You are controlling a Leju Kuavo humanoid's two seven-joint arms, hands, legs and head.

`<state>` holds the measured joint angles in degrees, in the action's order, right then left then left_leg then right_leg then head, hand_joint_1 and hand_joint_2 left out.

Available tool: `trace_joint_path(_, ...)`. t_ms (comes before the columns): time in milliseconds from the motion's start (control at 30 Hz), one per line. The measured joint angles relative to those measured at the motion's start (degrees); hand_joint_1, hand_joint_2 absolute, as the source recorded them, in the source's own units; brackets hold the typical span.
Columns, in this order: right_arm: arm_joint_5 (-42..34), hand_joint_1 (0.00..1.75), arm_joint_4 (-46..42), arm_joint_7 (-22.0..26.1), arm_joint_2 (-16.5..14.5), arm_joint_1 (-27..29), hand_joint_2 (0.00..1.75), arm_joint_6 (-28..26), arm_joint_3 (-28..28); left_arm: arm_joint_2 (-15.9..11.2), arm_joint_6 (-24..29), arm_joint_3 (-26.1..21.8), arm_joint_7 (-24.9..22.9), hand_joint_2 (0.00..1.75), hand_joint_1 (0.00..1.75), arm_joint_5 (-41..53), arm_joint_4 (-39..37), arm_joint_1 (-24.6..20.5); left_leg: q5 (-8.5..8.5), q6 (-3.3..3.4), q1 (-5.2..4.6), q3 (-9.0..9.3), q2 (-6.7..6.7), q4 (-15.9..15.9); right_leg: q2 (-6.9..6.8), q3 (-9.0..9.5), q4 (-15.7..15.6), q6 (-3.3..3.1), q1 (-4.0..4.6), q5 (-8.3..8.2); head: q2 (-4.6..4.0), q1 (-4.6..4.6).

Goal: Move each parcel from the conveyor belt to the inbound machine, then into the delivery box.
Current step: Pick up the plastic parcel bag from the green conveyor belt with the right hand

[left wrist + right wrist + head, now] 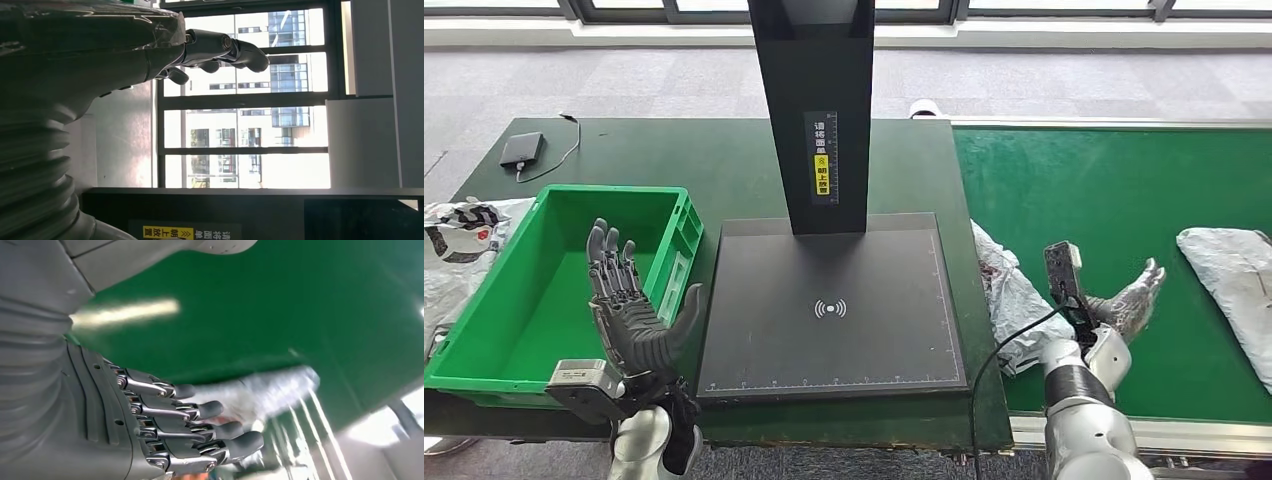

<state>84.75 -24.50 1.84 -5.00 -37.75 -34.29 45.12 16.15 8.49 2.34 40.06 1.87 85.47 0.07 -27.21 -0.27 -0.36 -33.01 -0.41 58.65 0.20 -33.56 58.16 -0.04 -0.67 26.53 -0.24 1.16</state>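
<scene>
1. Parcel (pixel 1009 300) lies on the belt (pixel 1114 200) at its near-left end, its left edge against the desk (pixel 724 160); a second parcel (pixel 1234 275) lies further right on the belt, well apart.
2. Right hand (pixel 1129 305) hovers just right of the near parcel, fingers spread, holding nothing; the right wrist view is blurred, so we cannot tell whether it touches the bag.
3. Left hand (pixel 629 305) is raised over the box (pixel 544 310) edge, fingers apart, empty.
4. We judge the parcel a soft, crinkled poly bag; likely light, floppy, slippery film; it will sag and fold when lifted.
5. Best hold, we think: pinch a thick bunched part near the middle, or scoop under it; a thin edge would slip or let the bag dangle.
6. Machine (pixel 829 305) plate sits between belt and box, nothing on it; the parcel goes there first, flat.
7. Risk: the bag drags on the belt lip or slides out mid-carry.
</scene>
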Motion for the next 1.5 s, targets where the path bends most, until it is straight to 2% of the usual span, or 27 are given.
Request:
trace_joint_path(67,1.5,0.0,2.0,-5.1,0.9,-0.2,1.75,6.1,-0.6,0.0,-0.2,0.0,0.0,1.75,0.0,0.0,0.0,0.0,0.0,0.0,-0.01,0.0,0.0,0.0,-0.01,0.0,0.0,0.0,-0.01,0.0,0.0,0.0)
trace_joint_path(100,1.6,0.0,2.7,-6.2,1.2,-0.2,1.75,8.9,-0.7,0.0,-0.3,0.0,0.0,1.75,0.0,0.0,0.0,0.0,0.0,0.0,-0.01,0.0,0.0,0.0,0.0,0.0,0.0,0.0,-0.02,0.0,0.0,0.0)
trace_joint_path(200,0.8,0.0,4.4,-6.3,1.7,-0.1,1.75,14.2,-0.8,0.0,-0.5,0.0,0.0,1.75,0.0,0.1,-0.3,-0.1,0.0,0.0,-0.02,0.01,0.02,0.0,0.01,-0.02,0.0,0.01,-0.02,-0.01,-0.01,0.0)
trace_joint_path(600,-0.2,0.0,6.7,-5.3,2.6,-0.1,1.75,16.6,-0.8,0.0,-0.5,0.0,0.0,1.75,0.0,0.2,-0.8,-0.1,0.0,0.0,0.0,0.01,0.03,0.0,0.02,-0.03,0.0,0.0,0.0,0.0,-0.02,0.0)
trace_joint_path(700,-0.3,0.0,6.8,-3.5,2.6,-0.1,1.75,16.7,-0.8,0.0,-0.6,0.0,0.0,1.75,0.0,0.4,-0.8,-0.1,0.0,0.0,0.0,0.0,0.03,0.0,0.02,-0.02,0.0,0.0,0.0,0.0,-0.01,0.0)
trace_joint_path(733,-0.5,0.16,6.9,-2.1,2.6,-0.1,1.75,16.6,-0.8,0.0,-0.6,0.0,0.0,1.75,0.0,0.5,-0.8,-0.1,0.0,0.0,0.0,0.0,0.03,0.0,0.02,-0.02,0.0,0.0,0.0,0.0,-0.01,0.0)
trace_joint_path(833,-1.9,1.47,6.9,4.5,2.6,-0.1,1.75,15.9,-0.8,0.0,-0.8,0.0,0.0,1.75,0.0,0.6,-0.8,-0.1,0.0,0.0,0.0,0.0,0.02,0.0,0.02,-0.01,0.0,0.0,0.0,-0.01,0.0,0.0)
trace_joint_path(867,-2.7,1.75,6.9,7.1,2.5,-0.1,1.75,15.9,-0.8,0.0,-1.0,-0.1,0.0,1.75,0.0,0.6,-0.8,-0.1,0.0,0.0,0.0,0.0,0.02,0.0,0.02,-0.01,0.0,0.0,0.0,0.0,-0.01,0.0)
trace_joint_path(967,-4.8,1.75,6.9,12.6,2.2,-0.1,1.75,18.4,-0.8,0.0,-1.5,-0.1,0.0,1.75,0.0,0.7,-0.8,-0.1,0.0,0.0,0.0,0.0,0.02,0.0,0.02,-0.01,0.0,0.0,0.0,0.0,-0.02,0.0)
trace_joint_path(1067,-5.3,1.75,7.1,13.6,1.9,-0.1,1.75,21.7,-0.8,0.0,-1.7,-0.1,0.0,1.75,0.0,0.7,-0.8,-0.1,0.0,0.0,0.0,0.0,0.02,0.0,0.02,-0.01,0.0,0.0,0.0,0.0,-0.01,0.0)
trace_joint_path(1267,-5.2,1.75,7.4,12.4,1.3,-0.1,1.75,26.8,-0.8,0.0,-1.8,-0.1,0.0,1.75,0.0,0.7,-0.8,-0.1,0.0,0.0,0.0,0.01,0.02,0.0,0.02,-0.01,0.0,0.0,0.01,0.0,-0.01,0.0)
trace_joint_path(1500,-3.5,1.75,7.5,5.2,1.1,0.0,1.75,28.3,-0.8,0.0,-1.6,-0.2,0.0,1.75,0.0,0.7,-0.8,-0.1,0.0,0.0,0.0,0.01,0.02,0.0,0.02,-0.01,0.0,0.0,0.0,0.0,0.0,0.0)
